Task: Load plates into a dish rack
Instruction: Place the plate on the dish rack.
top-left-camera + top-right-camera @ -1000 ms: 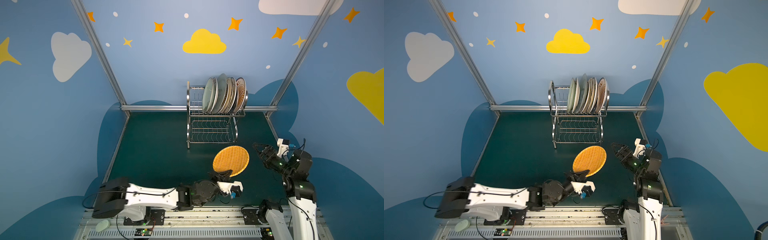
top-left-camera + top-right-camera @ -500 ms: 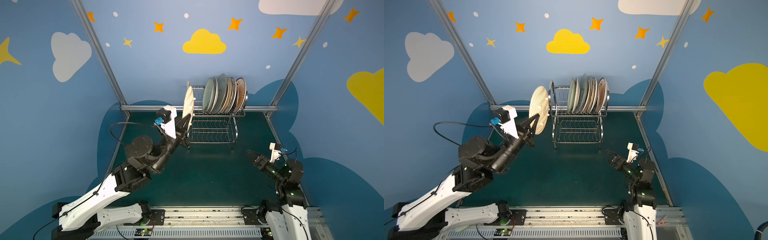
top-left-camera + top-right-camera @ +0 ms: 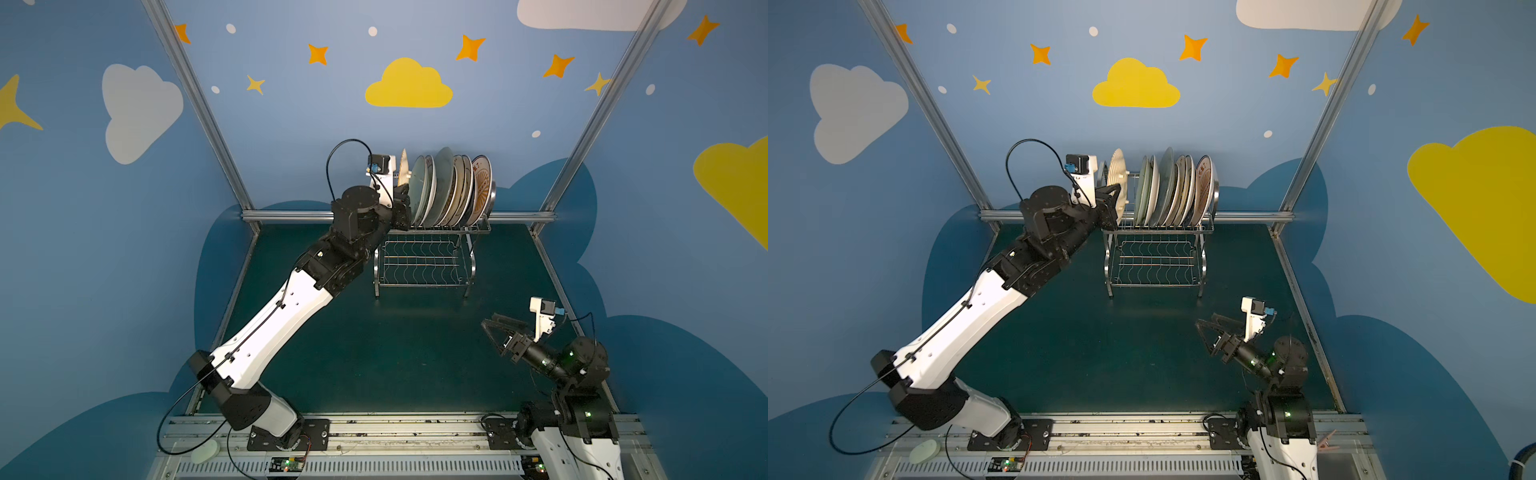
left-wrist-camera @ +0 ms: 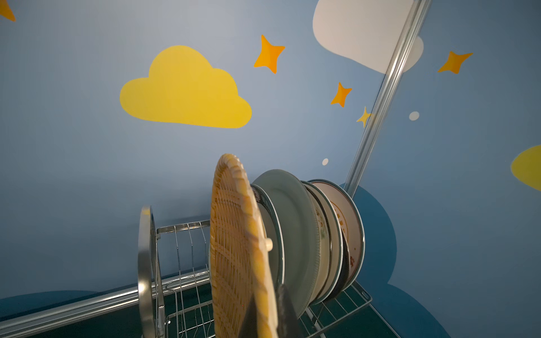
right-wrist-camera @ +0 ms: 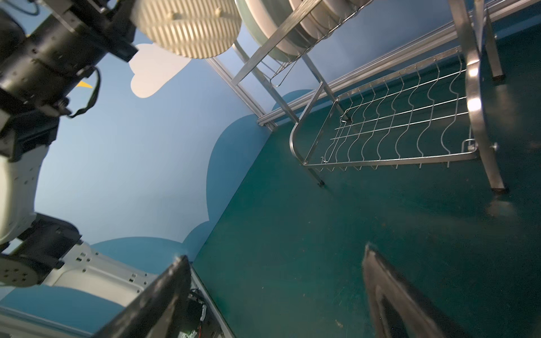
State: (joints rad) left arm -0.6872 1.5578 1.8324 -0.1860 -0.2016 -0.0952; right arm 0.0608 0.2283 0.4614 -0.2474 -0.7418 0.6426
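— Where is the woven plate?
— The woven plate (image 4: 234,248) stands on edge at the upper level of the dish rack (image 4: 145,263). It is at the end of the row on the robot's left, just beside the first of the other plates (image 3: 444,187). I cannot tell whether its rim sits in a slot.
— What has hold of it?
— The left fingers (image 4: 285,313) are pinched tight on its lower rim, one on each face.
— And the other plates?
— They lean together on edge along that same upper level, in both top views.
— The other side?
— The right fingers (image 5: 389,292) are spread wide and grip nothing. They hang over the green surface (image 3: 395,353), well apart from the rack.
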